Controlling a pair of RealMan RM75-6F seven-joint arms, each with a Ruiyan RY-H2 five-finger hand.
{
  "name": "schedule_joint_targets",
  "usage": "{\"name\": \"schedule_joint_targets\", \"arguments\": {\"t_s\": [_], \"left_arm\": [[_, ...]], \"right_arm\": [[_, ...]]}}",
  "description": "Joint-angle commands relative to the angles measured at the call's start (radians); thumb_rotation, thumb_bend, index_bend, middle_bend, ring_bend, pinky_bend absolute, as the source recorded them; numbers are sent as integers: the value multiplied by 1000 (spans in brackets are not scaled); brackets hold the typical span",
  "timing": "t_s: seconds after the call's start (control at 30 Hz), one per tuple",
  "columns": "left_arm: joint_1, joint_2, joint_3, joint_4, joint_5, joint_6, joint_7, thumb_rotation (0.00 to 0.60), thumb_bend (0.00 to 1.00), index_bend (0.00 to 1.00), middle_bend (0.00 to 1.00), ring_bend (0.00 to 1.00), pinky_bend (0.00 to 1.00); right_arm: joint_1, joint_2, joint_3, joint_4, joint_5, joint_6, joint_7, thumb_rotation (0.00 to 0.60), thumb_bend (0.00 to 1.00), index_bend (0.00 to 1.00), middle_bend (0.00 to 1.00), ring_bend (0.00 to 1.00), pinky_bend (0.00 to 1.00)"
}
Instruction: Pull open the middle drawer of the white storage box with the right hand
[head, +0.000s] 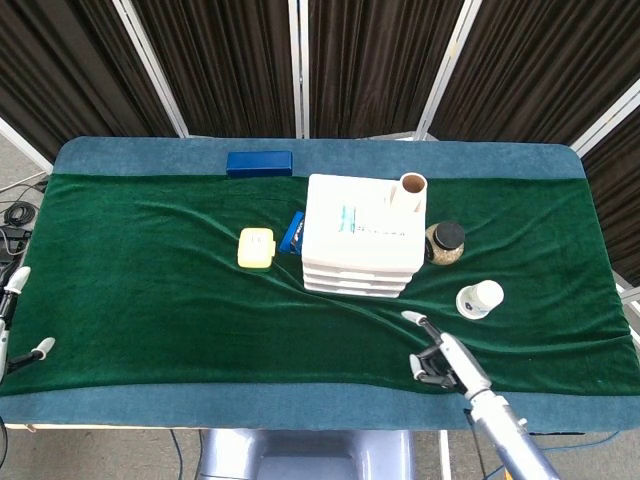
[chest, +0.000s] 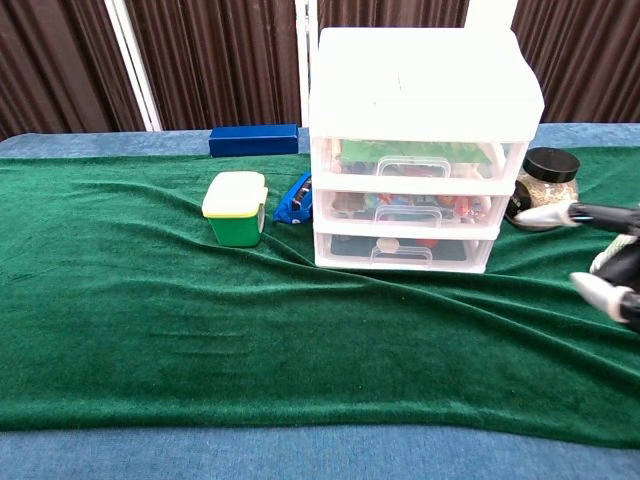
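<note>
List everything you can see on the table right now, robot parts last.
storage box: one, white, three closed drawers, table centre
tube: one, white, upright on top of the box
small tub: one, green with yellow lid, left of box
blue packet: one, between tub and box
blue box: one, dark blue, far edge
jar: one, black lid, right of box
paper cup: one, white, front right
cloth: one, green
left hand: left table edge, empty
right hand: front of box, empty
</note>
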Motion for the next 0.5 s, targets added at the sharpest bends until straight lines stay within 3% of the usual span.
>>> {"name": "schedule_joint_targets", "arguments": {"t_s": [0.03,0.17,0.5], "left_arm": [[1,1,0,-1,2,3,-3,600,130,0,0,0,0],[4,5,-2,-2,4,10,-13,600,130,0,0,0,0],[7,10,-1,0,13,17,-21,600,131,0,0,0,0]], "right_arm": [[34,-36,34,-20,60,-48,50,600,515,125,911,933,797],[68,-87,81,-10,149,-112,150,600,515,124,908,931,797],[104,-228,132,85,250,-125,156,600,515,124,907,928,797]]}}
